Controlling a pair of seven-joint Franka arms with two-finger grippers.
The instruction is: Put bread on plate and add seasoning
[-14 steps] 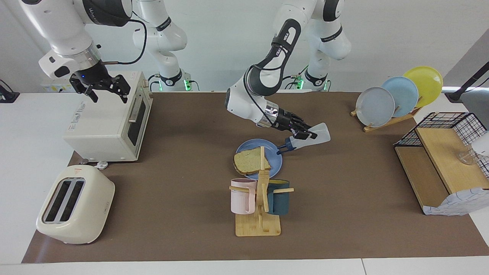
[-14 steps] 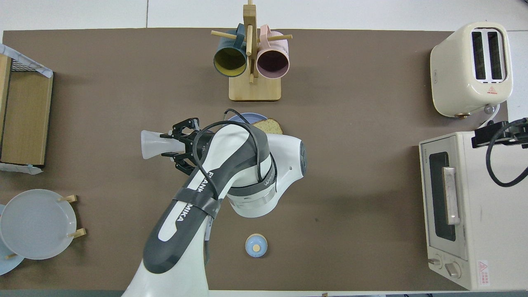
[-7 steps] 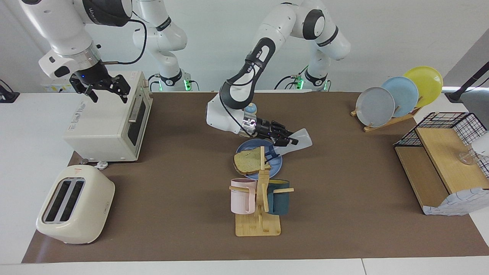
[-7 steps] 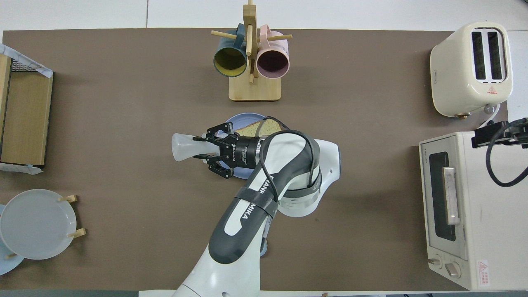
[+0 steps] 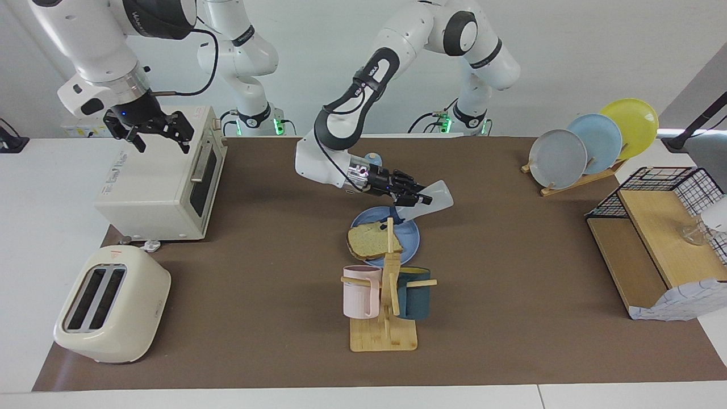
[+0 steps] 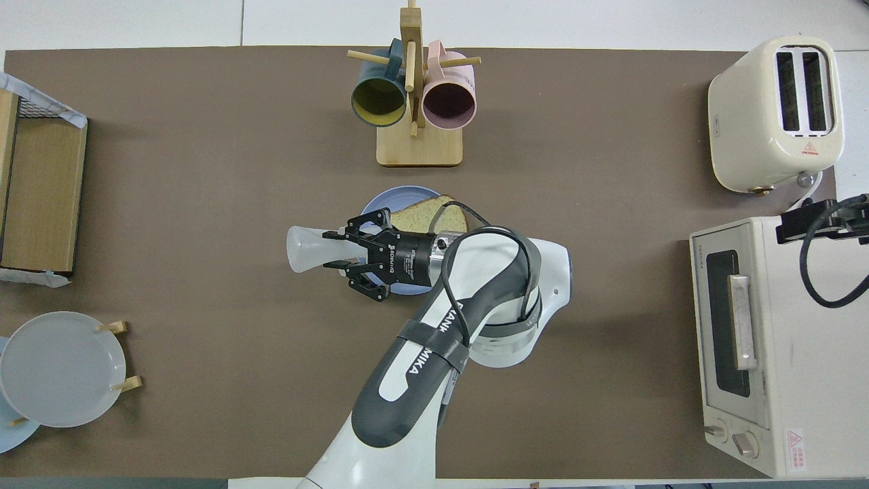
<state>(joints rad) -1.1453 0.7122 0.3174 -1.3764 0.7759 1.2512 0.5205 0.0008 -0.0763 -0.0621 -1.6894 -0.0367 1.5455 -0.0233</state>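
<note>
The bread [image 5: 372, 240] lies on the blue plate [image 5: 410, 238] at mid table, next to the mug tree. It also shows in the overhead view [image 6: 428, 216] on the plate [image 6: 380, 204]. My left gripper [image 5: 417, 200] is shut on the seasoning bottle [image 5: 436, 195] and holds it tilted in the air. The dark cap [image 5: 395, 217] points down over the plate's edge, beside the bread. From overhead the left gripper [image 6: 339, 246] grips the bottle [image 6: 309, 248] and the cap is hidden. My right gripper [image 5: 162, 136] waits open over the toaster oven.
A mug tree [image 5: 386, 295] with a pink and a dark mug stands just beside the plate, farther from the robots. A toaster oven [image 5: 164, 182] and toaster [image 5: 111, 304] stand at the right arm's end. A plate rack [image 5: 590, 145] and wooden shelf [image 5: 653, 244] stand at the left arm's end. A small bell [image 5: 372, 159] sits near the robots.
My left gripper has carried the bottle toward the right arm's end until its cap is over the plate, and tipped the cap further down. The right arm has not moved.
</note>
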